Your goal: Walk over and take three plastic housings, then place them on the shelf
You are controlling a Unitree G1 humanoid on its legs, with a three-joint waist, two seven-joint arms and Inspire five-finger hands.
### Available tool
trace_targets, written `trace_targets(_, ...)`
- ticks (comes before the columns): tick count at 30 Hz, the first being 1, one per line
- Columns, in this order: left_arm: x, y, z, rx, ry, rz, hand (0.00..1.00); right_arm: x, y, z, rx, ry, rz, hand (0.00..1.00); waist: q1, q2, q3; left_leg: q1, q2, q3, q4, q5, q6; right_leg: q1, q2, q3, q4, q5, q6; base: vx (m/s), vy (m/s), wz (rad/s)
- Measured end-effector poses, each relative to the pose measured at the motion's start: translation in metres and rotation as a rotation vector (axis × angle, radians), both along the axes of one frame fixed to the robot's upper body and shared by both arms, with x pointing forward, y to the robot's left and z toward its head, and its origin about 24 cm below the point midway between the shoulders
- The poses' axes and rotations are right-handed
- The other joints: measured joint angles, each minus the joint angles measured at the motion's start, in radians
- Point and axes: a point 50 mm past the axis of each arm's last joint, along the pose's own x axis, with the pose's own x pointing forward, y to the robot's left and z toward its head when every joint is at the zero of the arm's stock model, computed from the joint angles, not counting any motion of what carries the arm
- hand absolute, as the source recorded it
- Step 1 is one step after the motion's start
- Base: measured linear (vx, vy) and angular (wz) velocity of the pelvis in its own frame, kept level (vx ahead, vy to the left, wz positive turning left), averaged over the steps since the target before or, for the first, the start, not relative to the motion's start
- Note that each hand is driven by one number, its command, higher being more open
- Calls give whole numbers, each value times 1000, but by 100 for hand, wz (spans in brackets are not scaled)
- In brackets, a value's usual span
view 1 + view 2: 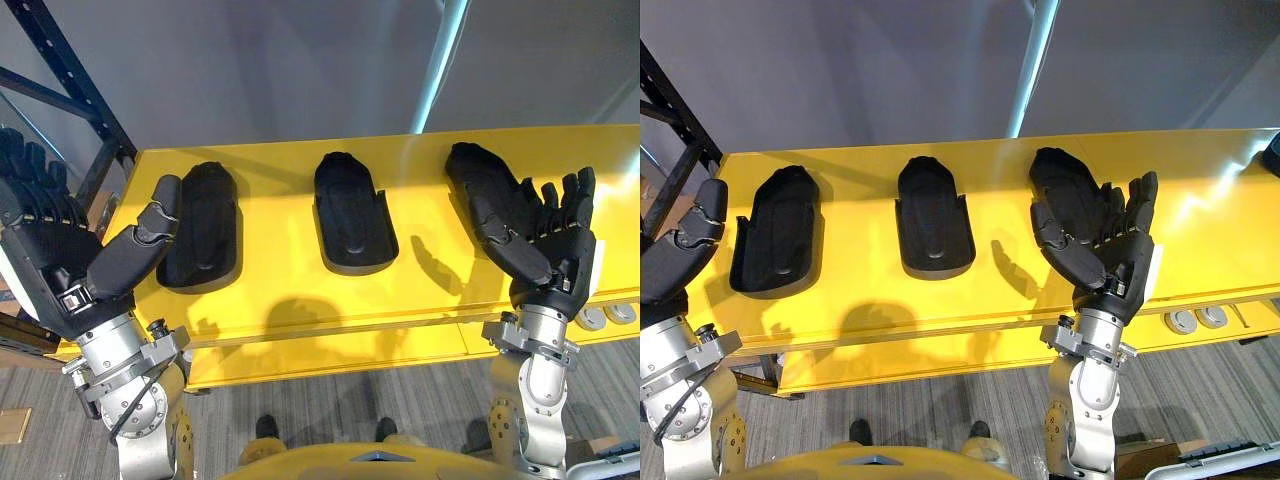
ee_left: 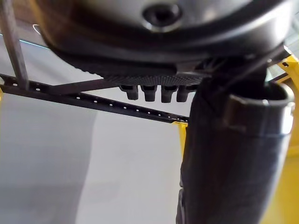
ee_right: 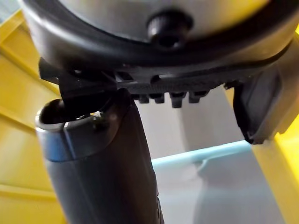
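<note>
Right eye view gives you the right hand (image 1: 1110, 250) with its fingers straight and a little spread, palm up, thumb standing clear, nothing held. It hovers over the near part of the right housing (image 1: 1065, 195), hiding that end. Your left hand (image 1: 55, 235) hangs off the shelf's (image 1: 970, 300) left end, fingers likewise straight and relaxed, thumb reaching toward the left housing (image 1: 205, 225), and it grips nothing either.

You have 3 black plastic housings in a row along the yellow shelf, well apart from each other: 1 near the left end, the middle housing (image 1: 352, 212) about halfway, 1 toward the right. Each lies with its long axis running from the near edge to the far edge, the right one slightly slanted.

That layout fits either housings already set down where the task wants them, or housings waiting to be lifted, so you can't settle the stage from here. Nearness is plain: right hand to right housing, left hand to left housing, middle between both.
</note>
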Motion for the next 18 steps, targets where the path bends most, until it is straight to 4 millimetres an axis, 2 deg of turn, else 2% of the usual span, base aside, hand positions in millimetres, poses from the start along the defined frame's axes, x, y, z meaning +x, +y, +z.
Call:
trace_targets(6,-1,-2,8,47,-54,-38,100,4,-5,6,1,-25,-45,100,-2,-1,1,30,1,12,-1,-14,3,22,0,14,3,-5,-1,-23,5,-7)
trace_targets(9,-7,-3,19,90,-120,-98,100,6,-17,4,-13,-8,-142,100,-1,-1,3,26,1,9,-1,-15,3,12,-1,12,17,-21,-3,-34,5,3)
trace_targets(12,-18,2,32,157,-195,-111,100,1,-35,2,-26,14,-285,100,0,4,3,17,1,-3,-1,-11,5,10,-2,1,18,-20,0,6,-3,13)
trace_targets(14,-34,12,44,242,-246,-28,100,-13,-59,4,-130,51,-492,100,1,13,5,4,0,-23,-1,-4,1,10,-2,-18,17,-17,-2,34,-5,23)
trace_targets(18,-53,24,51,346,-262,130,100,-32,-88,11,-195,69,-699,100,2,20,3,-12,0,-47,-1,-3,-1,12,-2,-45,14,-21,-2,37,-12,21)
